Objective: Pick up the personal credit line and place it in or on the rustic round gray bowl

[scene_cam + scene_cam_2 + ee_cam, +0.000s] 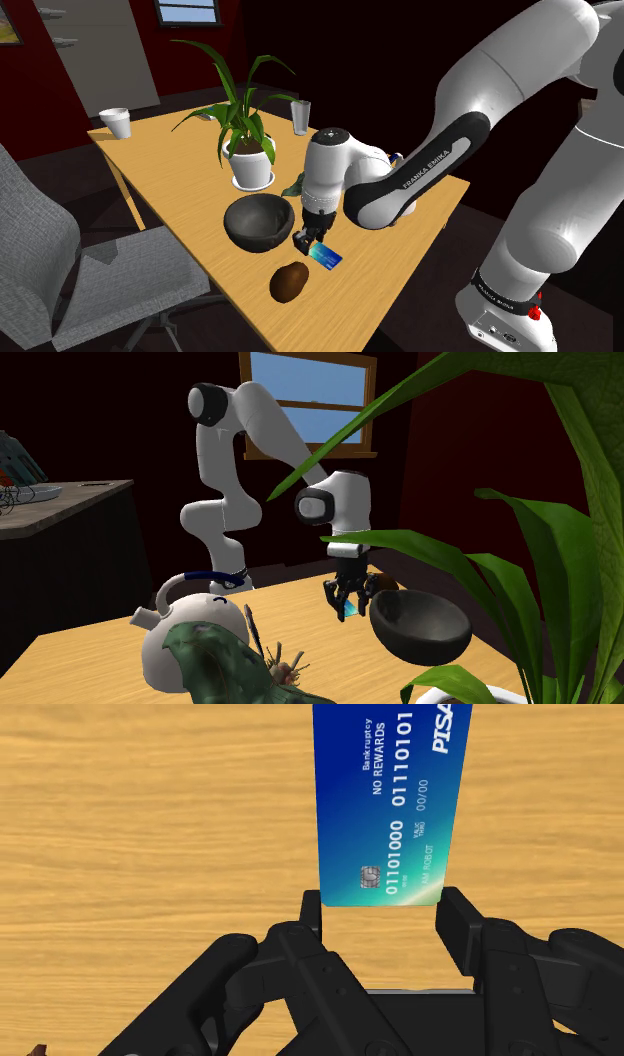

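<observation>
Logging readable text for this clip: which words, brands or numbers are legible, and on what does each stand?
"PISA": blue card, brand mark
"Bankruptcy": card
"NO REWARDS": card
"01101000 01110101": card number
"00/00": card date
"AM ROBOT": card name line; its start is unclear
"FRANKA EMIKA": arm, on its dark forearm band
Tiny print beside the card's date: too small to read.
Lettering on the dark band near the arm's base: too small to read.

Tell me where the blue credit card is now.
In the shoulder view the blue card is clasped in the hand, just right of the dark bowl and brown lump.
</observation>
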